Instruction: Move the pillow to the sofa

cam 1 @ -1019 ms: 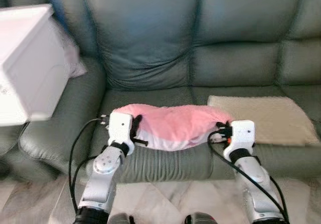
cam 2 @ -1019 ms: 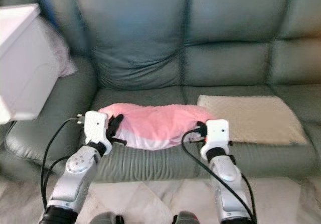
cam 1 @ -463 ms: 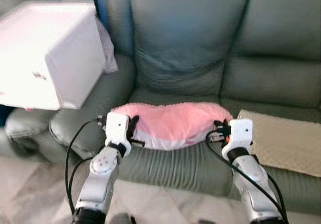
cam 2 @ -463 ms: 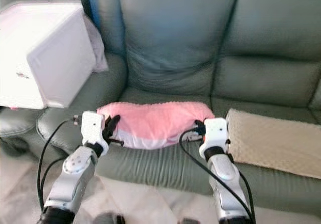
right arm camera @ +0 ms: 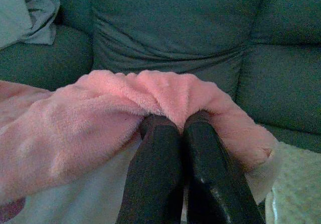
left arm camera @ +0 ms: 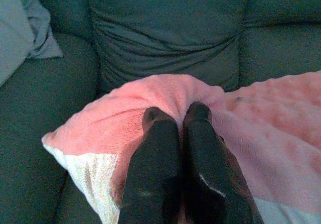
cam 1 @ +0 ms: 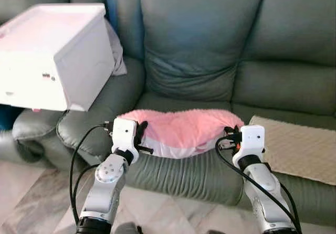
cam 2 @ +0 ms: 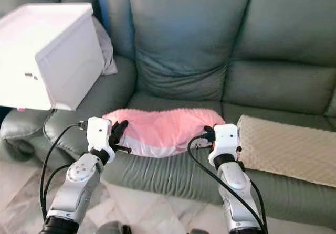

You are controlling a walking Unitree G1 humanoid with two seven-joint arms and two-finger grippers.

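In the head views, we hold the pink pillow (cam 1: 181, 131) between our two arms, over the front edge of the grey-green sofa (cam 1: 210, 50) seat. The left gripper (cam 1: 139, 135) has the pillow's left end, and the right gripper (cam 1: 229, 135) has its right end. A white box (cam 1: 52, 55) rests on the sofa's armrest on our left, with a grey cloth (cam 1: 116, 53) behind it. A beige mat (cam 1: 299, 150) lies on the seat at our right.

In the left wrist view, the two fingers (left arm camera: 155, 158) are pressed together with a fold of the pink fleece pinched between them. The white underside of the pillow shows at the corner.

In the right wrist view, the fingers (right arm camera: 155, 169) are also closed on a bunch of pink fleece.

We judge the pillow to be light and very soft. It sags and folds where it is taken, so a hold at both ends, as now, seems to suit it. The fleece should not slip easily.

Compared with half a second ago, the scene is almost the same. The camera has moved a little, so the white box sits slightly further right in the picture. The pillow and both grips look unchanged.
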